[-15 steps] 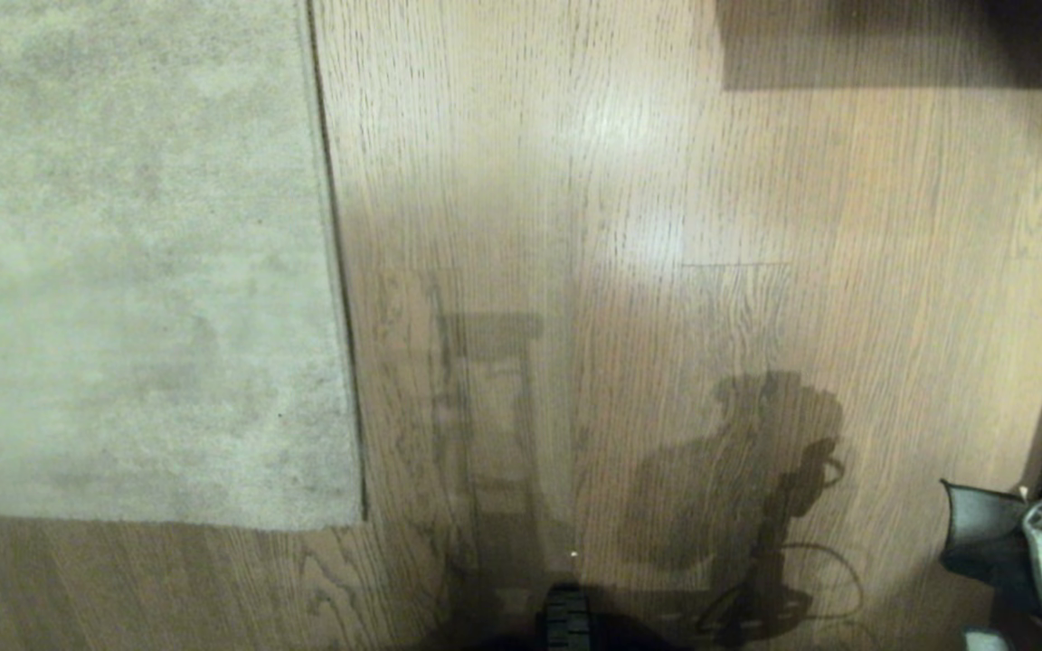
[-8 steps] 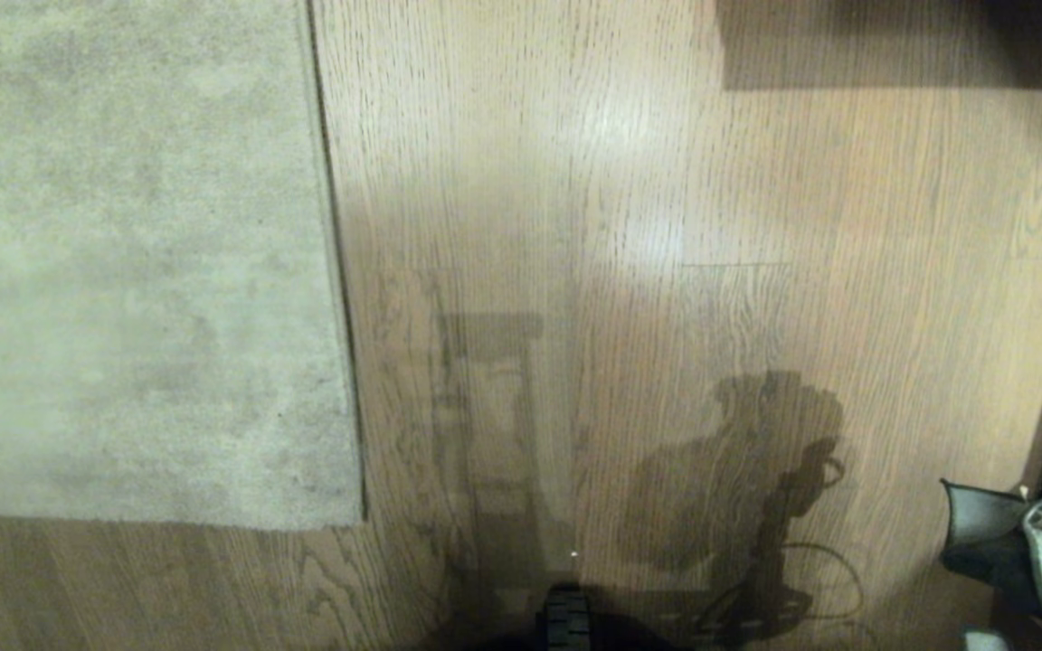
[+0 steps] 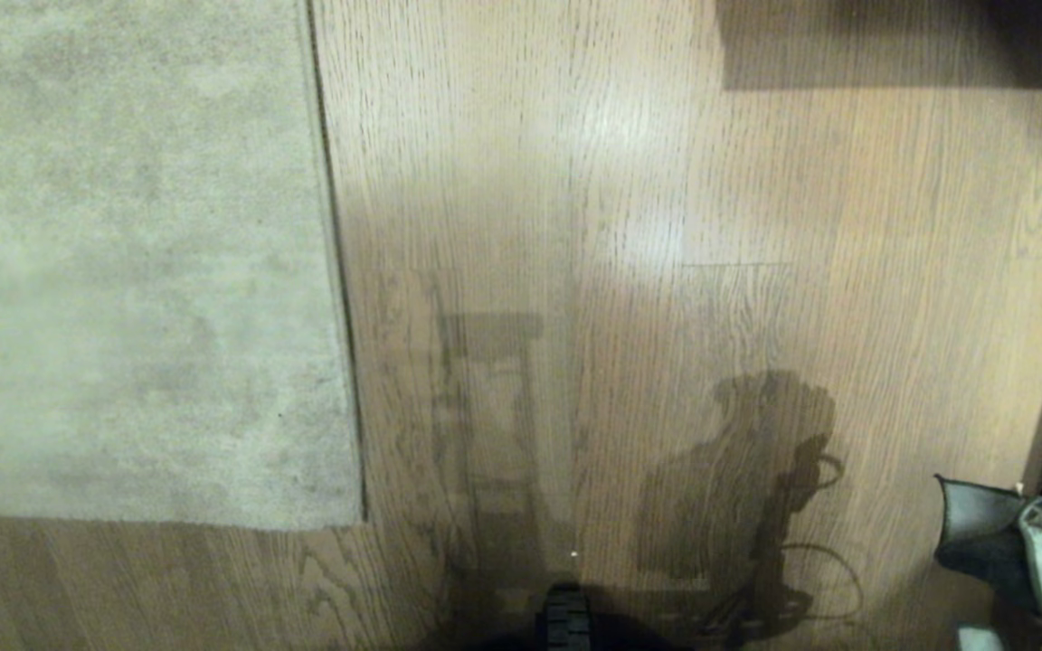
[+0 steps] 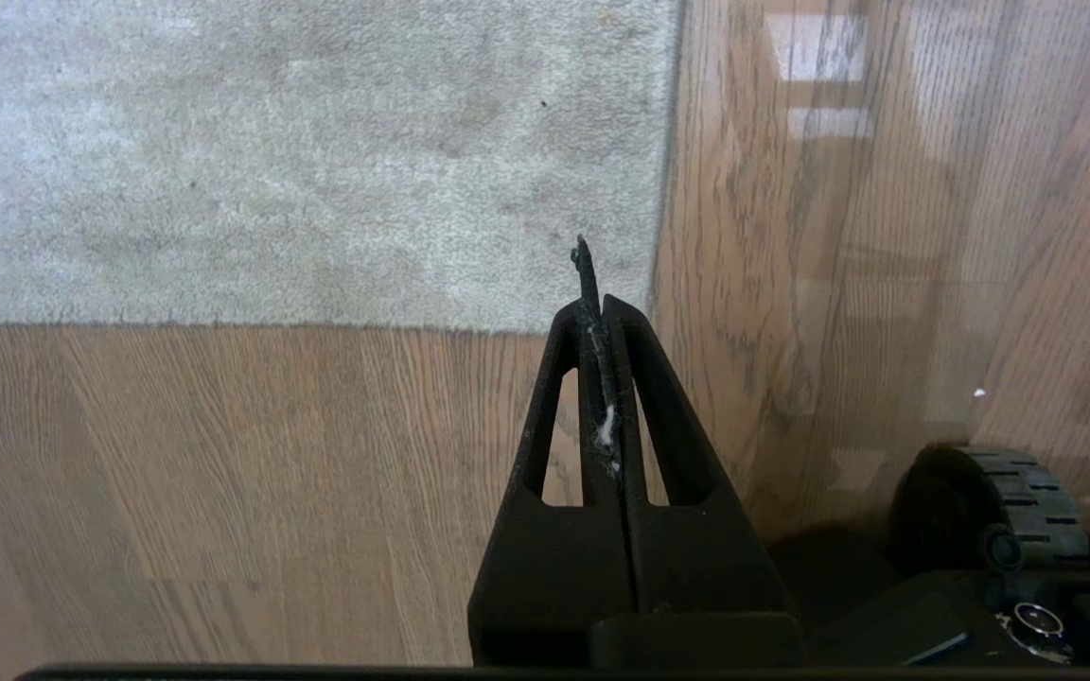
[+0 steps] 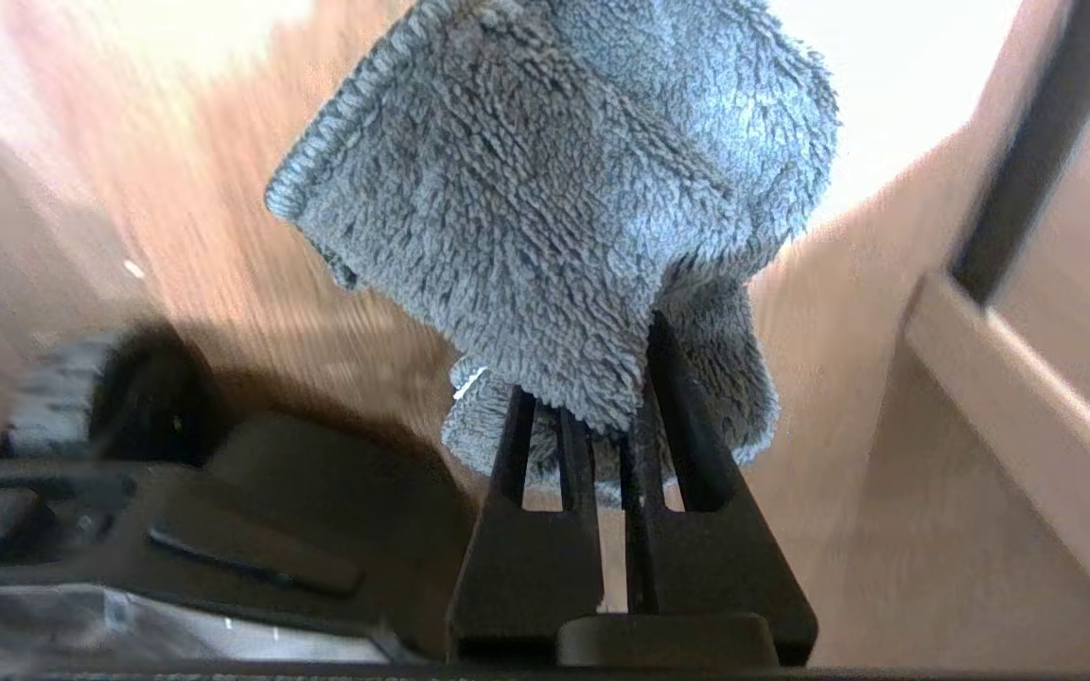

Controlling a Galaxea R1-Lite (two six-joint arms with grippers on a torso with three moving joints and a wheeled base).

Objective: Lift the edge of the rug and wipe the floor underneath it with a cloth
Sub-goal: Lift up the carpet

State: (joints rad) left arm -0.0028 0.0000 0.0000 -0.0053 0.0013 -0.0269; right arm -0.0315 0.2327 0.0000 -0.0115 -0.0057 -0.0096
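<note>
The right tool (image 5: 602,416) is gripping the fluffy cloth (image 5: 564,218); the left tool (image 4: 602,312), closed and empty, is waiting near the flat rug corner (image 3: 340,506), which needs lifting next.

rug edge (image 3: 340,362) left, flat on floor (image 3: 666,226) | cloth (image 3: 1009,551) far right, well apart from rug

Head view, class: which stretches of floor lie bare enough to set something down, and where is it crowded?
Widest bare floor: right of the rug edge, up to the dark shadowed band at top right. A narrower bare strip runs below the rug's near border. Crowded: bottom right, where the right gripper holds the cloth, and bottom centre by the base wheel.
</note>
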